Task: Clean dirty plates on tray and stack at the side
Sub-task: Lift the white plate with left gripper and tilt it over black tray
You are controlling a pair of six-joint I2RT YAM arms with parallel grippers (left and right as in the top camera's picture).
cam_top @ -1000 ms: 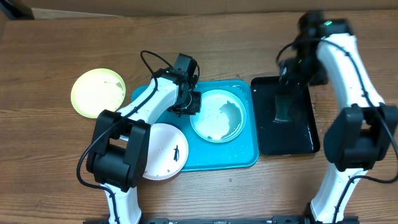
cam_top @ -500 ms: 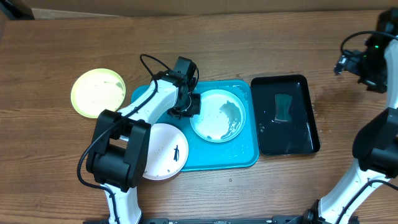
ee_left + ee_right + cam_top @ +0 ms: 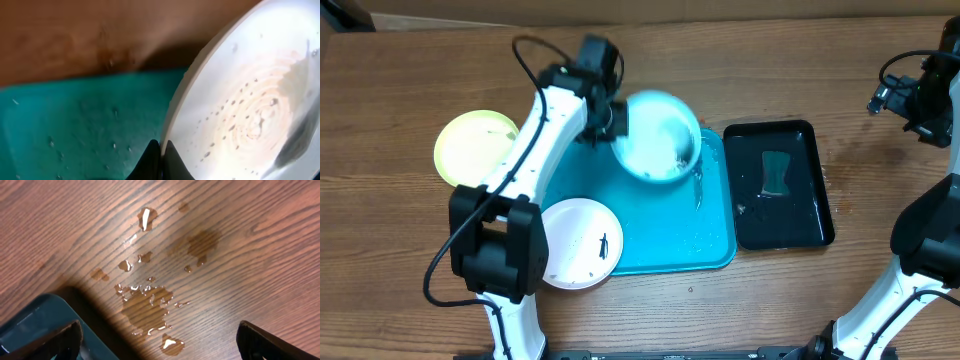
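Left arm stretches from the near edge out over the tray [image 3: 670, 255], its gripper [image 3: 616, 120] pinching the rim of the blue plate [image 3: 660, 140]. The plate is held tilted above the tray's far side, wet and beaded. Right gripper [image 3: 159, 342] hangs spread wide over a puddle [image 3: 145, 307] on the wood table [image 3: 740, 50].

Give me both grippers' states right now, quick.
Left gripper: shut on the rim of the round light blue plastic plate, tilted over the turquoise plastic tray.
Right gripper: open, empty, over the wet wooden table.
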